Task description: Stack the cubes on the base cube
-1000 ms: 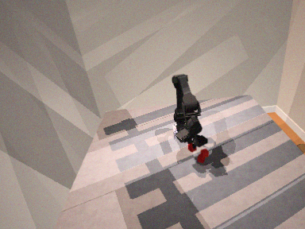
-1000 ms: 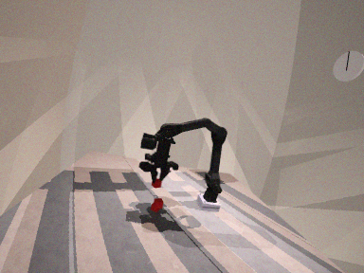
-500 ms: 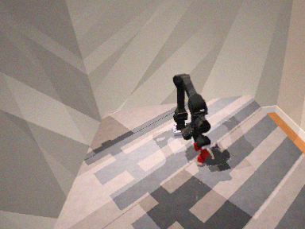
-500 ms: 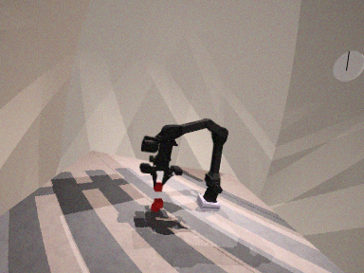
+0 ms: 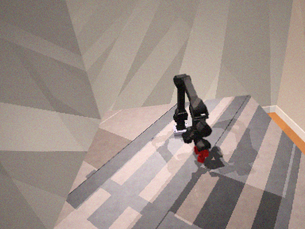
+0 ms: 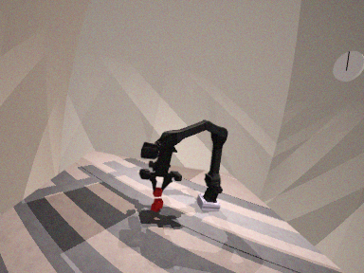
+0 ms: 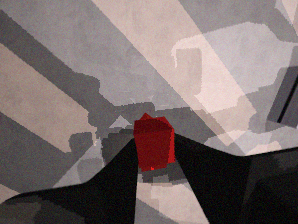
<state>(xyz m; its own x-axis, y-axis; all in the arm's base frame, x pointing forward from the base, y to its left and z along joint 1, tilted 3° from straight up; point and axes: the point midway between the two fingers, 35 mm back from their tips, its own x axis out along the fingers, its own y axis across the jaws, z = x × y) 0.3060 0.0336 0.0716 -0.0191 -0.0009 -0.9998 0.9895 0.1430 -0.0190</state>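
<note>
My gripper [image 5: 197, 149] [image 6: 158, 190] [image 7: 153, 139] points down and is shut on a red loose cube [image 6: 157, 192] [image 7: 153, 147]. In the exterior view a thin light band separates the held cube from the red base cube [image 5: 202, 159] [image 6: 156, 205] below it, so it hangs a little above. In the top view another red patch [image 5: 204, 153], seemingly the other loose cube, sits on top of the base cube, just right of the held one. Its edges merge with its neighbours. In the wrist view the held cube hides most of what is below; small red corners show behind it.
The arm's pale base plate [image 5: 178, 133] [image 6: 209, 204] stands on the striped surface, left of the cubes in the top view and right of them in the exterior view. The arm's shadow falls around the cubes. A round wall clock [image 6: 348, 66] hangs far behind.
</note>
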